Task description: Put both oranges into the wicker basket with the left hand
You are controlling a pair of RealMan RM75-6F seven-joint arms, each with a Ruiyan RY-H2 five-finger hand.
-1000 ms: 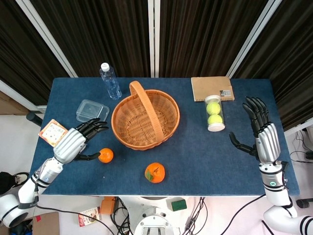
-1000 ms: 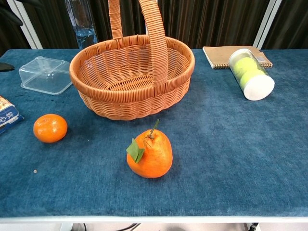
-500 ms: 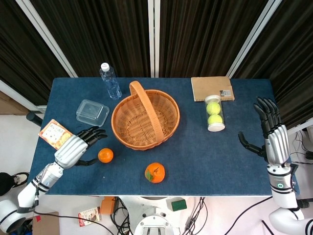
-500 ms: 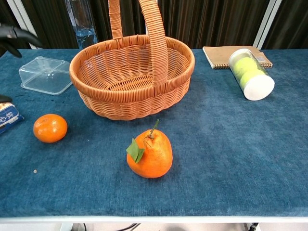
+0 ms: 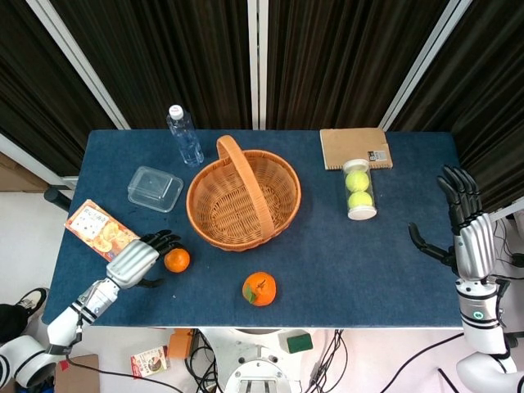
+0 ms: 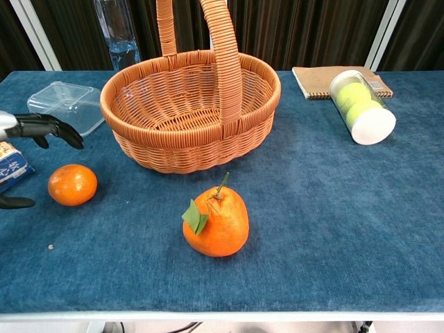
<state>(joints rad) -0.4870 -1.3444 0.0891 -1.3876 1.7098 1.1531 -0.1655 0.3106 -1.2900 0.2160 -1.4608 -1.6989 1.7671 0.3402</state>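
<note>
A small round orange [image 5: 177, 260] [image 6: 72, 184] lies on the blue table left of the wicker basket [image 5: 243, 201] [image 6: 187, 132]. My left hand [image 5: 136, 260] [image 6: 38, 127] sits just left of this orange, fingers spread around it without gripping; its thumb hovers above the cloth below. A larger orange with a green leaf and stem [image 5: 259, 288] [image 6: 216, 221] rests in front of the basket. The basket holds nothing. My right hand [image 5: 464, 231] hovers open at the table's far right edge.
A clear plastic box [image 5: 155, 187] [image 6: 66, 106], a water bottle [image 5: 185, 135] and an orange carton [image 5: 99, 229] stand at the left. A tube of tennis balls [image 5: 358, 190] [image 6: 361, 105] and a brown notebook [image 5: 354, 147] lie at the right.
My left hand has dropped lower and closer to the small orange, now showing in the chest view. My right hand has drifted further right. Both oranges stayed put.
</note>
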